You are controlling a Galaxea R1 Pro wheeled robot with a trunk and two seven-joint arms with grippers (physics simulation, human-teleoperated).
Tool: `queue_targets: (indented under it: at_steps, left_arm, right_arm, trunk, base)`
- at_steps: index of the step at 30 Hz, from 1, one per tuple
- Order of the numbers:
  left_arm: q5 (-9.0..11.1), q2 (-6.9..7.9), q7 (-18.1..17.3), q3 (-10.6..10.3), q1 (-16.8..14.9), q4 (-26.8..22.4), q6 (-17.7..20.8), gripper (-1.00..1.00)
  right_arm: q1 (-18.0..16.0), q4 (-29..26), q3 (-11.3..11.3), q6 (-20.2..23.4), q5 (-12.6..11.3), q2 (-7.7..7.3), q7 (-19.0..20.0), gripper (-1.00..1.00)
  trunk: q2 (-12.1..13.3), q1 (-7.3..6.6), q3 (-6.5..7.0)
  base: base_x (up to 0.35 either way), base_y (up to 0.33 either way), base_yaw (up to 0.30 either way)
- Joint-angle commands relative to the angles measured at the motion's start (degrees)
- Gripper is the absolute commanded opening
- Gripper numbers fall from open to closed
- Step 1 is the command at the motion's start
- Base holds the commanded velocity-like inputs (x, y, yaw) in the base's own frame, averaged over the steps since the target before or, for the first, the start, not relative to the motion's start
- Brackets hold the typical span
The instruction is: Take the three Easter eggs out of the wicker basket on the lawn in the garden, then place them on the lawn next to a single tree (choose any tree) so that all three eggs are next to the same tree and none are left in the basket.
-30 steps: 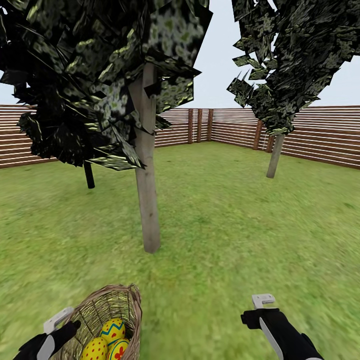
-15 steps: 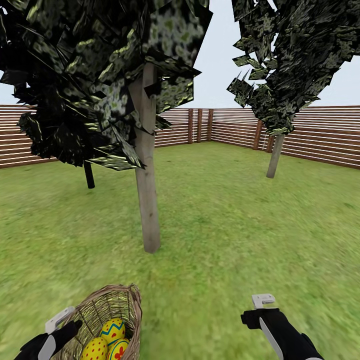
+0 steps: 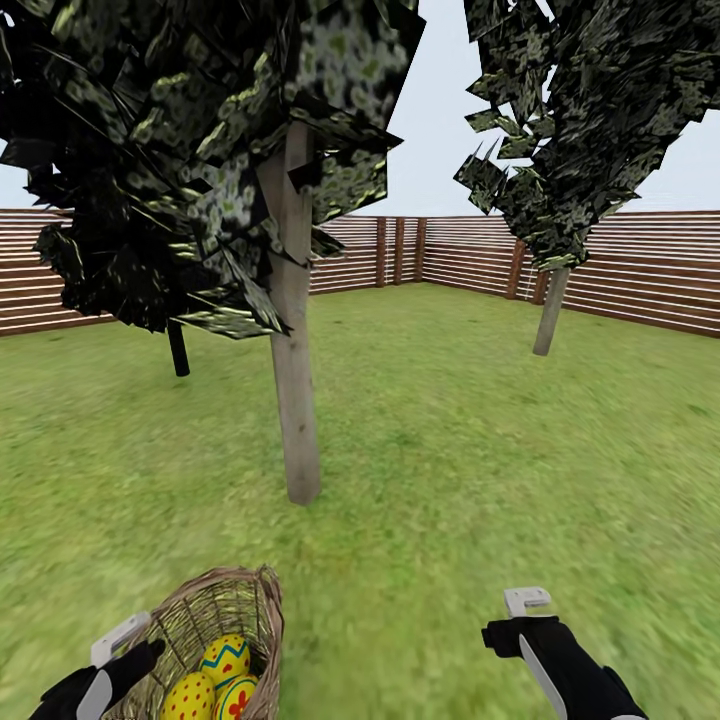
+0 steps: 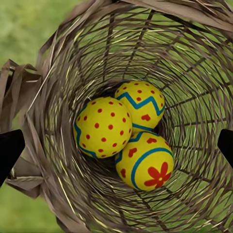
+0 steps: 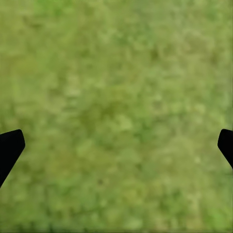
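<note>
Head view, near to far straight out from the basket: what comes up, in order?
wicker basket holding the three Easter eggs → open lawn → pale-trunked tree → thin black trunk → wooden fence

Flat, even daylight in a rendered garden, with soft ground texture

Light is bright and uniform with no clear direction: the tree (image 3: 296,400) casts no visible shadow on the lawn (image 3: 450,450), and nothing glares. The grass smears into blur toward the lower edge of the head view and is wholly soft in the right wrist view. The canopy looks jagged, dark and noisy. In the left wrist view the wicker basket (image 4: 63,73) and the three Easter eggs (image 4: 103,127) are crisp; the grass behind is blurred.
</note>
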Motion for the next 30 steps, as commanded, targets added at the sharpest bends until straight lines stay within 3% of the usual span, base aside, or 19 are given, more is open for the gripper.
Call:
queue_targets:
  at_steps: [1, 30]
  left_arm:
    - [-0.17, -0.08, -0.37, 0.47, -0.05, -0.1, 0.37, 1.0]
    - [-0.26, -0.49, -0.37, 0.47, -0.05, -0.01, 0.38, 1.0]
  right_arm:
    - [-0.02, -0.09, 0.32, 0.33, -0.1, -0.08, -0.16, 1.0]
    - [-0.02, -0.17, 0.23, 0.33, -0.1, -0.1, -0.16, 1.0]
  trunk:
    - [-0.44, 0.22, -0.24]
    - [-12.08, 6.59, -5.45]
  base:
    - [0.0, 0.0, 0.0]
    - [0.0, 0.0, 0.0]
